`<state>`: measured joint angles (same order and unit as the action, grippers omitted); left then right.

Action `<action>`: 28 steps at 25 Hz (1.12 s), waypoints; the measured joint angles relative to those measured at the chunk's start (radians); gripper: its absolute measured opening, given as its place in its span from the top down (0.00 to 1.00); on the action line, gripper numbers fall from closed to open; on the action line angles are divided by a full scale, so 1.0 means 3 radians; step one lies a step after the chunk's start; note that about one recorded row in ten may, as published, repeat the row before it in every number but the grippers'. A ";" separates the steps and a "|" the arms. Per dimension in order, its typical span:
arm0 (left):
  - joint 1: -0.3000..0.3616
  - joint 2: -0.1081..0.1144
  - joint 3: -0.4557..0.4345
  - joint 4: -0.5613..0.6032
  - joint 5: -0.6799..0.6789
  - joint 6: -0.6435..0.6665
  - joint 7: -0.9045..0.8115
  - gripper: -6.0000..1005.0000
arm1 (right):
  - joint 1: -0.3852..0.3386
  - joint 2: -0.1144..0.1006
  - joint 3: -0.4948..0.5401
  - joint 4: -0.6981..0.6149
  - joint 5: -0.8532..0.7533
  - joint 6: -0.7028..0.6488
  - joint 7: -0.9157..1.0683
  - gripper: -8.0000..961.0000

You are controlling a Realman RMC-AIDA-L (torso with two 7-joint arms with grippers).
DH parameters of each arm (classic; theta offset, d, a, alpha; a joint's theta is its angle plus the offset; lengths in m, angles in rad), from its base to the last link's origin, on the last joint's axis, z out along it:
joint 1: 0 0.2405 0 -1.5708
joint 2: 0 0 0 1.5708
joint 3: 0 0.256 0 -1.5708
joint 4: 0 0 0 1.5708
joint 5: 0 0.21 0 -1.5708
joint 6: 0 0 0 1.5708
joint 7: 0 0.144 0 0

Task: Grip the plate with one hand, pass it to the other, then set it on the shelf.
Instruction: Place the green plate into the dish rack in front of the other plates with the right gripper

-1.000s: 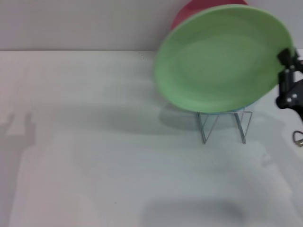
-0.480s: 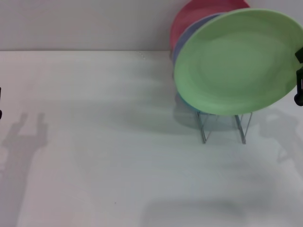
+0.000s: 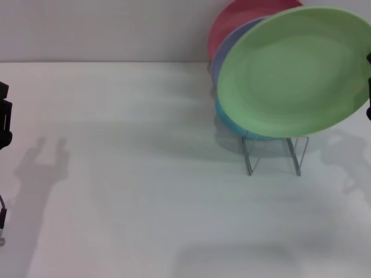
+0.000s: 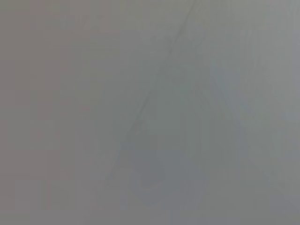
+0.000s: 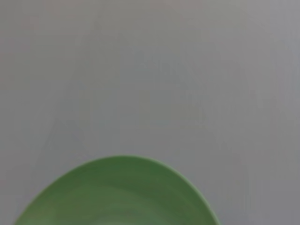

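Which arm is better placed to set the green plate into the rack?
Right. The right gripper is at the green plate's edge, just to the right of the wire rack; the left gripper sits far across the table.

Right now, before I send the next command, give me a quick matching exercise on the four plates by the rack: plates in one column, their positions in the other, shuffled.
Things:
1. green plate
2. red plate
3. lavender plate
4. blue plate

Places:
A. rearmost, nearest the wall
B. frontmost, tilted, covering most of the others
C. only a low sliver showing just above the wire rack
D. just in front of the red one, edge showing

Pairs: 1-B, 2-A, 3-D, 4-C
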<state>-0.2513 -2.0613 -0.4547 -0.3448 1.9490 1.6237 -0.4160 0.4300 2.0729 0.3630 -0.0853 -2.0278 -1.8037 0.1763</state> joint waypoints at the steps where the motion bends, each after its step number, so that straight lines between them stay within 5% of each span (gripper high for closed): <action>1: 0.0000 0.0000 0.0000 0.0000 0.0000 0.0000 0.0000 0.52 | 0.0013 0.0000 -0.0002 -0.0027 0.0000 -0.0005 0.0000 0.96; 28: 0.0081 -0.0007 0.0093 -0.0189 0.0002 0.0144 -0.0007 0.49 | 0.0187 -0.0019 -0.0287 -0.0563 -0.0029 0.0031 -0.0504 0.97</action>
<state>-0.2270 -2.0634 -0.4268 -0.4014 1.9496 1.6670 -0.4181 0.4861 2.0670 0.2770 -0.2542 -2.0365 -1.7943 0.0251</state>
